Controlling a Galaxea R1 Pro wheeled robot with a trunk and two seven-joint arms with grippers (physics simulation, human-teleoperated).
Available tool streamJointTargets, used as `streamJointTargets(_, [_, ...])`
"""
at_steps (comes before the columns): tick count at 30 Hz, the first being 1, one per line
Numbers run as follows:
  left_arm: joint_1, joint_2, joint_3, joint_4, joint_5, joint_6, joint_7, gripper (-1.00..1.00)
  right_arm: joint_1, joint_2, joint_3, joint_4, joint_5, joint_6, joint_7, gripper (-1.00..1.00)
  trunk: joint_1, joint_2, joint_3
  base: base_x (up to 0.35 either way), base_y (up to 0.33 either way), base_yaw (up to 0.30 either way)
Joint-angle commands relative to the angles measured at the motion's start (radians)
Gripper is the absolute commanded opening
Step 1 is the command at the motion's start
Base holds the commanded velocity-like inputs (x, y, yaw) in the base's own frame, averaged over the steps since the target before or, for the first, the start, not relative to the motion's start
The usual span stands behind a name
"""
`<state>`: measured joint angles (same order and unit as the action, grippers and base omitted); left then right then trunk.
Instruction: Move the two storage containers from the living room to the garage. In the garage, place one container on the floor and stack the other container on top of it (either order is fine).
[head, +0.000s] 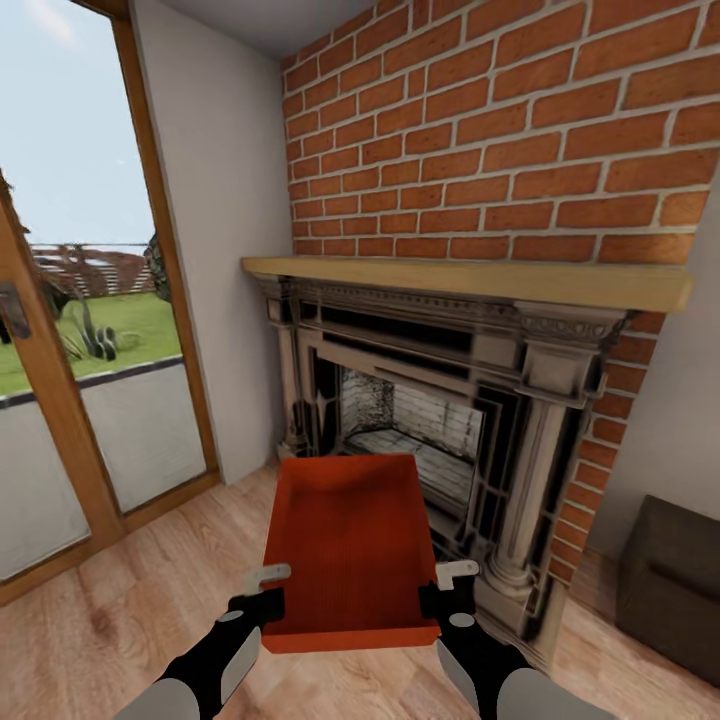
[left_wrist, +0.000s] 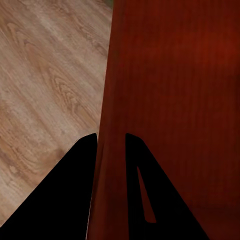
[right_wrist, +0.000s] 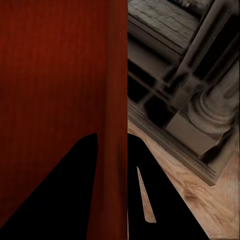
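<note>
Both sets of jaws are clamped on the side walls of one orange-red storage container (head: 352, 545): the left gripper (head: 268, 592) pinches the bin's left wall near its near corner, and the right gripper (head: 446, 590) pinches the right wall at the matching spot, so the bin hangs between the two black arms above the wood-plank floor (head: 150, 590) of the living room. In the left wrist view the two dark fingers (left_wrist: 75, 190) straddle the thin wall of the container (left_wrist: 170, 100), one finger outside over the planks (left_wrist: 45, 90) and one inside the bin; the right wrist view shows the same grip mirrored, the right gripper (right_wrist: 112, 200) closed on the wall of the container (right_wrist: 50, 75) with the fireplace base (right_wrist: 200, 120) just beyond it. The open, lidless bin tilts slightly away from the robot, its far end toward the hearth (its inside is bare). Directly beyond it stands the dark ornate fireplace surround (head: 520, 400) under a pale wooden mantel (head: 470, 280), with the red-brick chimney breast (head: 500, 130) rising above. To the left, a wood-framed glass door (head: 90, 380) looks out on grass and sky. At the far right, a dark low cabinet (head: 670, 590) sits on the floor against the wall.
</note>
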<state>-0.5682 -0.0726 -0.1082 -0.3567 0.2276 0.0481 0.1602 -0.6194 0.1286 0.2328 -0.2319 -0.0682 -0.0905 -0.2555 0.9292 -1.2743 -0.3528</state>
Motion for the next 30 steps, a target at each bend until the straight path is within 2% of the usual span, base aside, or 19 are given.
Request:
streamJointTargets(1, [0.001,0.001,-0.004,0.001,0.013,0.006,0.013,-1.00,-0.002,0.000,-0.019,-0.003,0.011,-0.007,-0.010,-1.00,0.000,-0.001,-0.001,0.000,0.000,-0.286])
streamJointTargets(26, [0.001,0.000,-0.004,0.001,0.013,0.006,0.013,-1.00,-0.002,0.000,-0.020,-0.003,0.011,-0.007,-0.010,-1.00,0.000,-0.001,0.022,0.000,0.000,-0.217])
streamJointTargets(30, [0.001,0.000,-0.004,0.001,0.013,0.006,0.013,-1.00,-0.002,0.000,-0.020,-0.003,0.011,-0.008,-0.010,-1.00,0.000,-0.001,0.023,0.000,0.000,-0.103])
